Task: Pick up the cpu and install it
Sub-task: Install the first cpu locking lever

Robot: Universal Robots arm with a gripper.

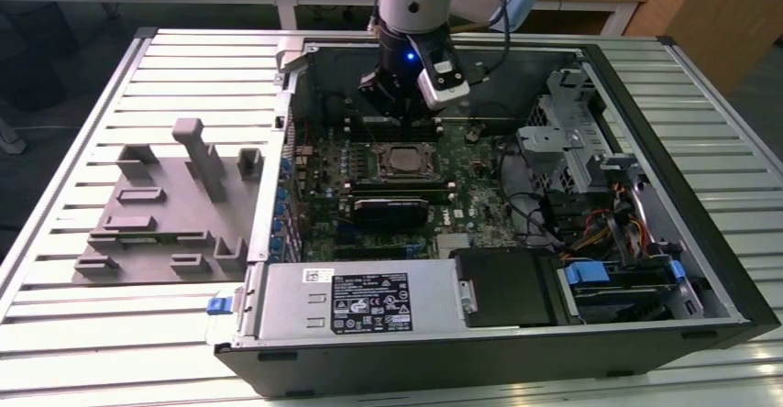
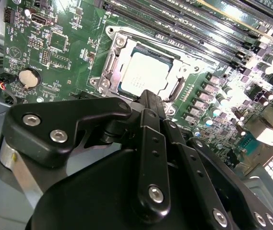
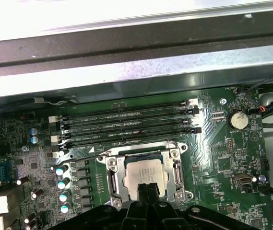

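The gripper (image 1: 394,115) hangs in the exterior view from the arm over the far part of the open computer case (image 1: 685,269), low above the motherboard (image 1: 483,187) and just beyond the cpu (image 1: 401,161), which lies flat in its socket near the middle of the board; from here the fingers are a dark mass and their state is hard to make out. This view alone takes in the grey fixture tray (image 1: 159,214) on the slatted table (image 1: 73,132) at the exterior view's left of the case, well apart from the gripper. In the second wrist view the gripper's black links fill the foreground and its fingertips (image 2: 149,98) are pressed together with nothing between them, their tip just beside the near edge of the socket frame (image 2: 108,62); the cpu (image 2: 143,73) shows its pale metal top, seated inside that frame, with a coin battery (image 2: 29,76) off to one side. In the first wrist view the closed fingertips cover one edge of the cpu (image 3: 145,171), so that edge is hidden; whether they touch the chip I cannot tell. Past the socket run the long memory slots (image 3: 126,122), then the case wall (image 3: 126,52), washed out by glare.
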